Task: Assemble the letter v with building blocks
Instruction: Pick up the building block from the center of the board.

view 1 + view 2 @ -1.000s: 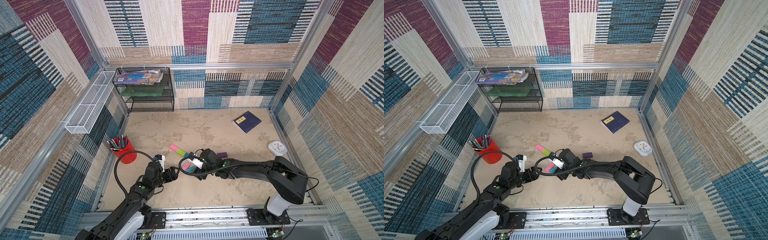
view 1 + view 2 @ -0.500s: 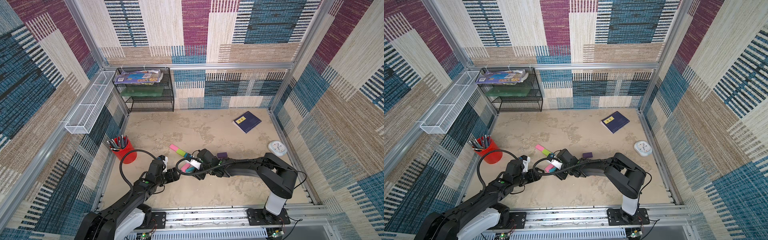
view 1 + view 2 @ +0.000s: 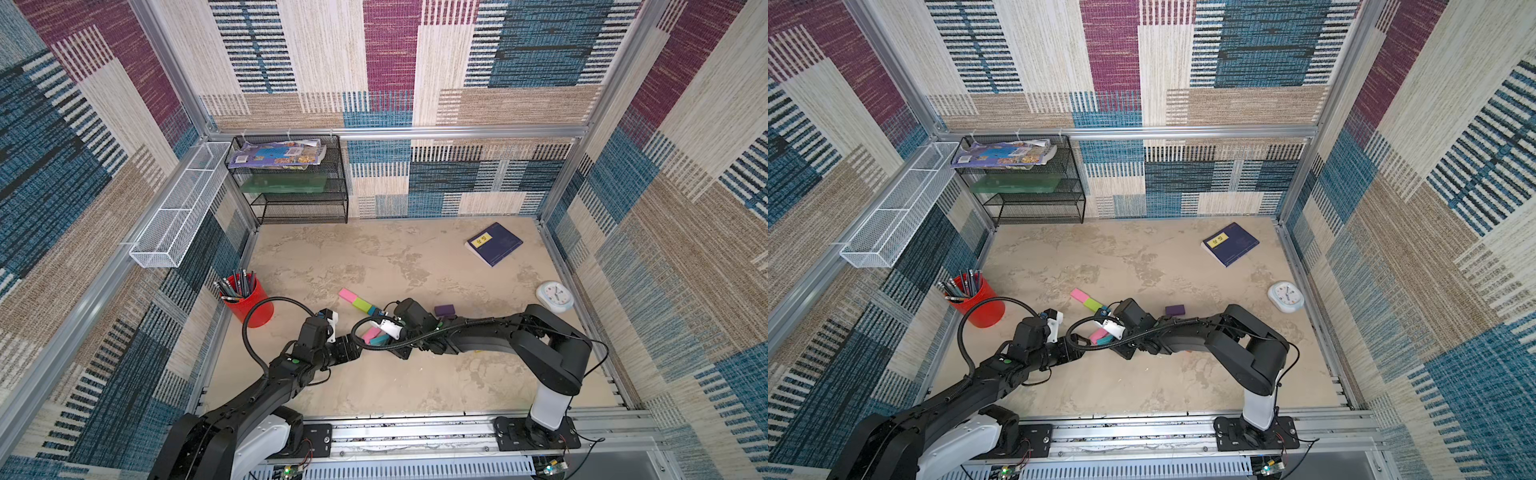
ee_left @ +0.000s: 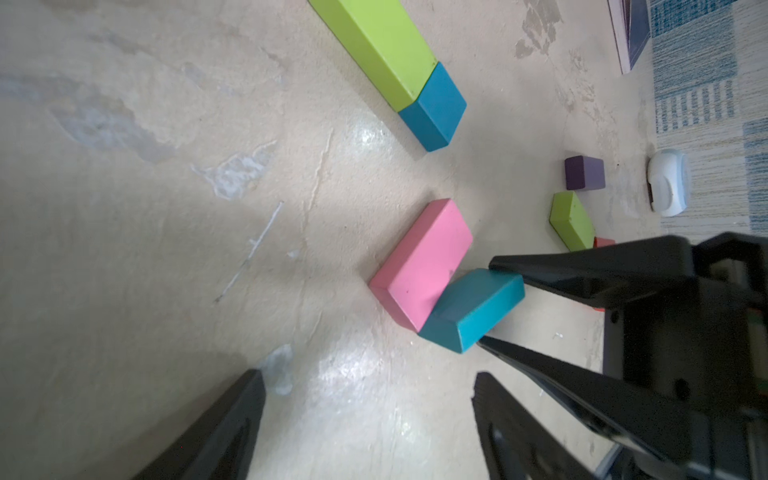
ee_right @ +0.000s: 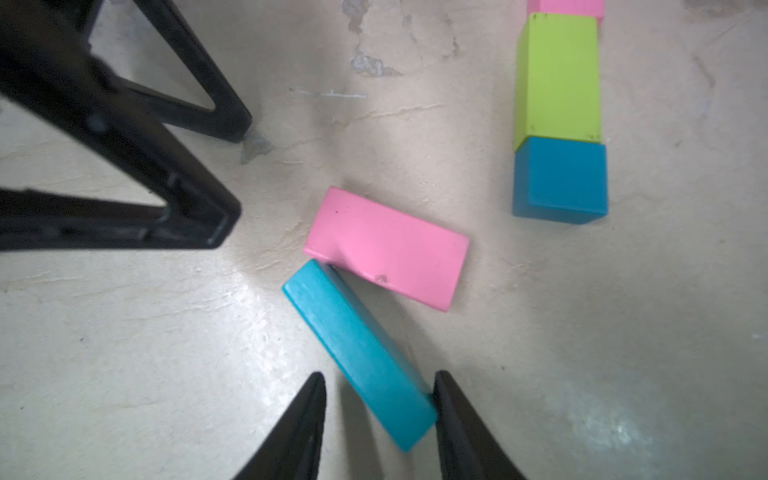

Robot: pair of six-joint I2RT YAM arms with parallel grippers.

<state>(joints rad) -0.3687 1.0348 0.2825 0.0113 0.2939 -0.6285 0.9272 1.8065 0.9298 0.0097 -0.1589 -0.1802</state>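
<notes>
- Two grippers nearly face each other, low over a sandy tabletop [image 3: 374, 257]
- Right gripper [image 5: 379, 374]: its fingers straddle the near end of a long teal block [image 5: 357, 349]. The right wrist view shows one finger touching the block and a sliver of gap at the other, so a firm pinch cannot be told
- The block's far end touches a loose pink block [image 5: 386, 249], just ahead of the fingertips
- Left gripper [image 4: 368, 374]: fingers spread wide and empty, pointing at the same pair of blocks
- Beyond the pair, a row of blocks [image 3: 360, 304] lies end to end: pink, lime, then a small teal cube
- Only the left wrist view shows what lies past the right gripper's side: a purple block [image 4: 584, 172], a small lime block [image 4: 571, 220] and a sliver of red block [image 4: 604, 242]. In both top views only the purple one is plain; the arm covers the spot beside it
</notes>
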